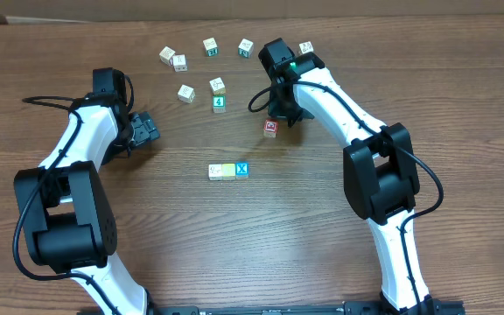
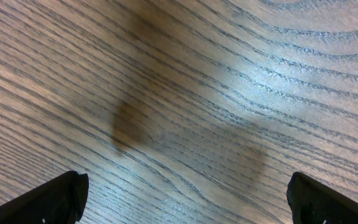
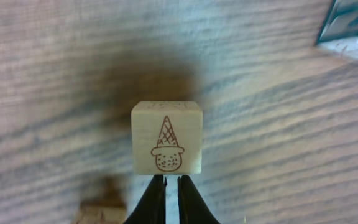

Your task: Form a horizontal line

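Note:
Three cubes lie side by side in a row at mid-table: a white one (image 1: 215, 171), a pale yellow one (image 1: 227, 171) and a blue one with a white X (image 1: 241, 170). Up and to the right of the row, apart from it, sits the red-faced cube (image 1: 271, 129). In the right wrist view another cube (image 3: 166, 137) shows a pale face with an ice-cream cone drawing. My right gripper (image 3: 171, 183) is shut, its tips right at the cube's near face and nothing between them. My left gripper (image 2: 188, 193) stands wide open over bare wood, far left (image 1: 150, 131).
Several other lettered cubes lie scattered at the back, among them a green 4 cube (image 1: 219, 103), white ones (image 1: 186, 92) (image 1: 218, 85) and one behind the right arm (image 1: 305, 48). A blurred cube edge (image 3: 101, 214) shows beside my right fingers.

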